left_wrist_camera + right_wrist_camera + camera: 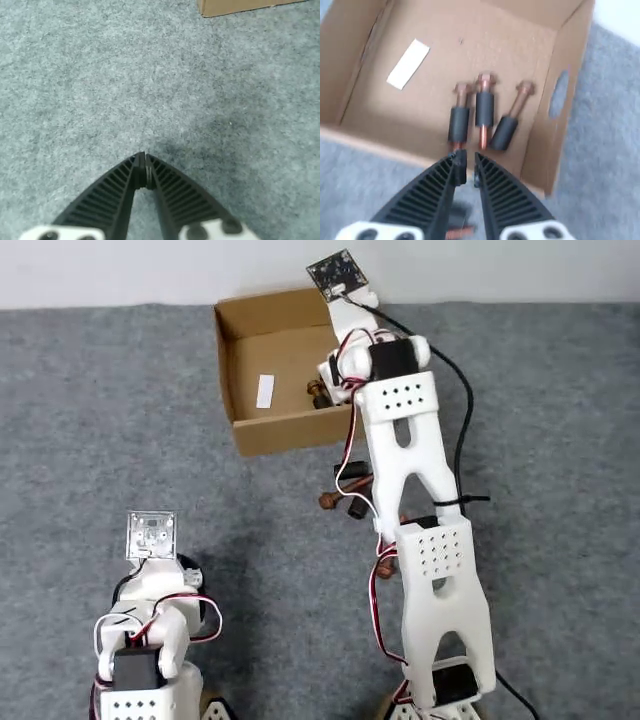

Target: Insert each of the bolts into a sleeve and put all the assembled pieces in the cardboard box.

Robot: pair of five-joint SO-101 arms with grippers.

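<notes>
Jaws of the right gripper (pixel 469 164) are held shut, with nothing pinched, above the near wall of the cardboard box (pixel 560 115). Just beyond them, three sleeved bolts (pixel 484 107) are laid side by side on the box floor. More loose pieces (pixel 340 500) are seen on the carpet (pixel 150 75) beside the box. Jaws of the left gripper (pixel 145 172) are pressed together, well apart from the box.
</notes>
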